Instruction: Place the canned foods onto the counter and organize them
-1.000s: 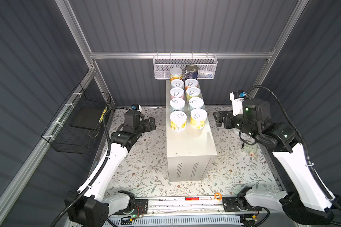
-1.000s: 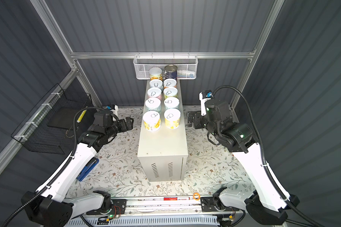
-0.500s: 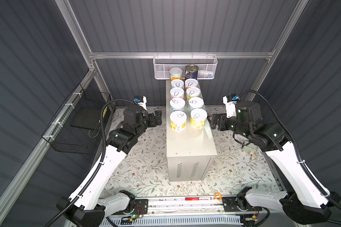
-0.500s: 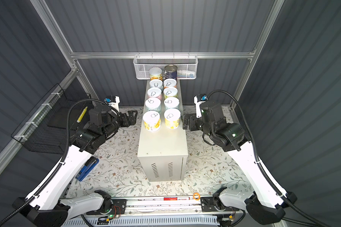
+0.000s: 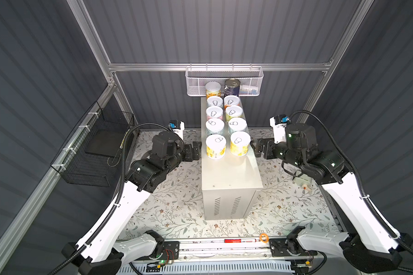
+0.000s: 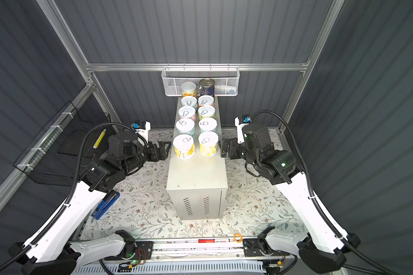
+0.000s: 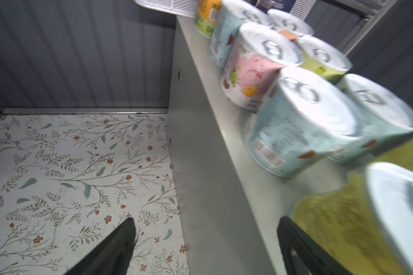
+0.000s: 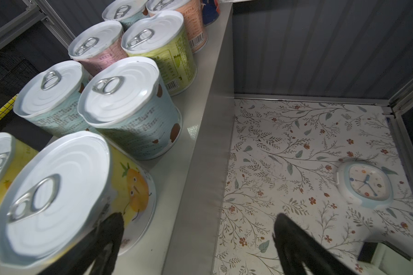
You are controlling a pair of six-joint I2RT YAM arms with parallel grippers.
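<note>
The counter (image 5: 229, 176), a tall white box, carries several cans in two rows, seen in both top views. The nearest pair are yellow cans (image 5: 215, 146) (image 5: 240, 143), and a dark navy can (image 5: 232, 87) stands at the far end. My left gripper (image 5: 197, 151) hangs open at the counter's left edge, beside the near left yellow can (image 7: 339, 221); in the left wrist view the left gripper (image 7: 205, 221) straddles that edge. My right gripper (image 5: 258, 147) is open at the right edge. In the right wrist view the right gripper (image 8: 198, 217) has one finger close to the yellow can (image 8: 57, 190).
A white mesh basket (image 5: 224, 81) hangs on the back wall just behind the far cans. A black wire basket (image 5: 98, 147) hangs on the left wall. A small clock (image 8: 365, 183) lies on the floral mat right of the counter, a blue tool (image 6: 105, 206) on the left.
Both arms have closed in on the counter. The left gripper moved right to its left edge; the right gripper moved left to its right edge. The cans have not moved.
</note>
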